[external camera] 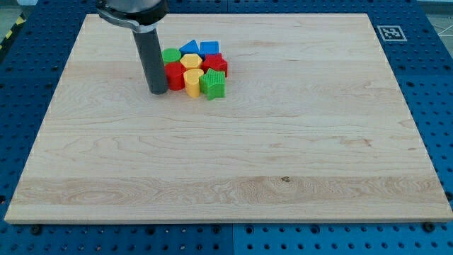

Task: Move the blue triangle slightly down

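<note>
The blue triangle [189, 47] sits at the top of a tight cluster of blocks near the board's upper middle. A blue cube [209, 49] is right of it. Below it are a green round block [170, 55], a yellow hexagon-like block [191, 61], a red block [214, 64], a red block [175, 75], a yellow block [192, 82] and a green star-like block [212, 83]. My tip [157, 91] rests on the board just left of the red block, at the cluster's lower left, below and left of the blue triangle.
The wooden board [233, 163] lies on a blue perforated table. A black-and-white marker tag [390, 32] is at the board's upper right corner. The arm's dark housing [132, 10] hangs over the board's top edge.
</note>
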`<act>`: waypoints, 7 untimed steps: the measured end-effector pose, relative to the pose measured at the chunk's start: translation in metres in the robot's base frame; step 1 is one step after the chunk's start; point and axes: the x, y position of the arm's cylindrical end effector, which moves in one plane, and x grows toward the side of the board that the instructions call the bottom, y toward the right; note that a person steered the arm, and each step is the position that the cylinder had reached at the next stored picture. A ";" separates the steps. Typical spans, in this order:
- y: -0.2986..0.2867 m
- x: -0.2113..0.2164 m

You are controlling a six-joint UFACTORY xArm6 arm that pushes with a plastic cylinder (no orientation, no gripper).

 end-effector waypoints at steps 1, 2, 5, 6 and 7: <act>-0.001 0.000; -0.008 -0.002; -0.022 -0.086; 0.001 -0.109; 0.029 -0.126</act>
